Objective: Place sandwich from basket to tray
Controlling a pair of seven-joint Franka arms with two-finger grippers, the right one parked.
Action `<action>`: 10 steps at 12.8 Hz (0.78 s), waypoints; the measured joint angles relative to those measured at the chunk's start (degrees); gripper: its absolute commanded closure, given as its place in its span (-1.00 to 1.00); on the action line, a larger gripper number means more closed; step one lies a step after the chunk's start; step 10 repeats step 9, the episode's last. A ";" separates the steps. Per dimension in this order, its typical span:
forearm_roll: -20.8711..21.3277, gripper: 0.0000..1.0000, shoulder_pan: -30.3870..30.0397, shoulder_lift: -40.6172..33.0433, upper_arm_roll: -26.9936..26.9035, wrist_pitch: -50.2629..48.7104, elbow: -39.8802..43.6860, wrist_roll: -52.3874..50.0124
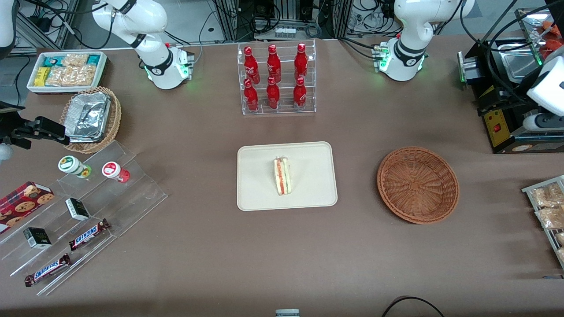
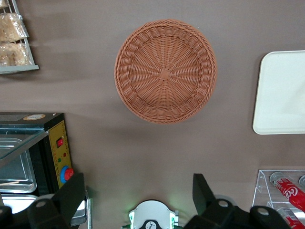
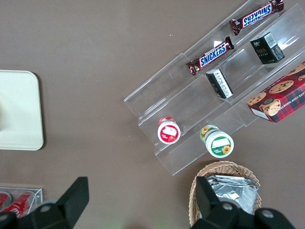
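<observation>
Toward the parked arm's end of the table, in the upper part of the front frame, a white tub point(image 1: 61, 90) of snack packets sits near a tan wicker basket point(image 1: 116, 115) holding foil containers. Lower in the frame, a clear stepped stand point(image 1: 141, 193) carries 2 Snickers bars point(image 1: 89, 234) among other snacks. At upper middle, a clear rack point(image 1: 278, 110) holds 6 red bottles. In the middle of the frame lies the tray point(image 1: 255, 176), with the sandwich point(image 1: 282, 176) resting on it near its centre, cut edge up. Toward the working arm's end, the basket point(image 1: 417, 185) sits empty, well apart from the tray. A black machine point(image 1: 502, 110) stands at that end. The gripper point(image 2: 138, 191) hangs high over the table near its arm's base, its fingers point(image 2: 71, 193) spread wide, holding nothing.
</observation>
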State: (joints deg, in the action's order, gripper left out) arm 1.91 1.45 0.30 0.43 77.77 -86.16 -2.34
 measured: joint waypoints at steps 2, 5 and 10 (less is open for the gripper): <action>-0.01 -1.00 0.13 -0.44 -0.31 0.36 -0.22 0.01; -0.01 -1.00 0.42 -2.28 -0.43 2.91 -2.97 0.01; -0.01 -1.00 0.45 -2.32 -0.45 4.27 -3.45 0.01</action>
